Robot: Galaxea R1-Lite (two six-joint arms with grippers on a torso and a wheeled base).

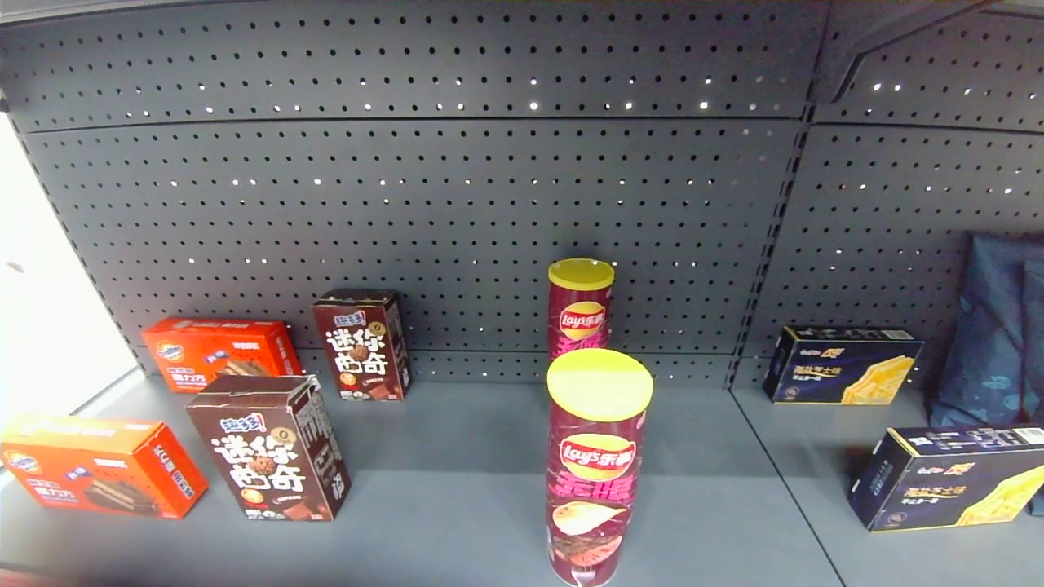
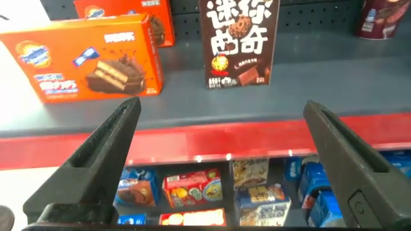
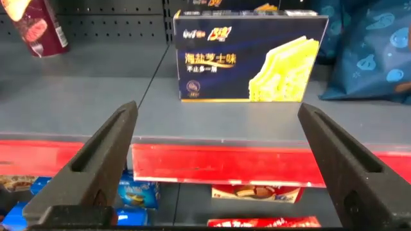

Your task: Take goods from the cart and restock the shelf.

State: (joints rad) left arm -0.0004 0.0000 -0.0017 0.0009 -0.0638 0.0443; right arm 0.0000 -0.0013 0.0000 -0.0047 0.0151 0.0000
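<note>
Near the middle of the grey metal shelf [image 1: 457, 489], a tall maroon crisp tube with a yellow lid [image 1: 599, 465]: upright, long axis vertical, lid up, printed face toward the shelf's front edge. Straight behind it, close to the grey pegboard back wall [image 1: 457, 204], a second maroon crisp tube [image 1: 580, 314], upright too, apart from the first.

To the left, a near brown cookie carton [image 1: 269, 448] and a far brown cookie carton [image 1: 363, 344], both on end. Farther left, a near orange cake box [image 1: 102, 465] and a far orange cake box [image 1: 220, 352], long axes level.

To the right, a far dark blue wafer box [image 1: 844, 365] and a near dark blue wafer box [image 1: 950, 477], long axes level. Beside them, a blue patterned bag [image 1: 991, 326].

Left pincer [image 2: 221, 109] spread wide and empty, before the red shelf-edge strip [image 2: 192, 144], facing the near orange cake box and near brown cookie carton. Right pincer [image 3: 216, 110] likewise wide and empty, facing the near dark blue wafer box. Under the strip, small packets [image 2: 192, 189] on a lower level.
</note>
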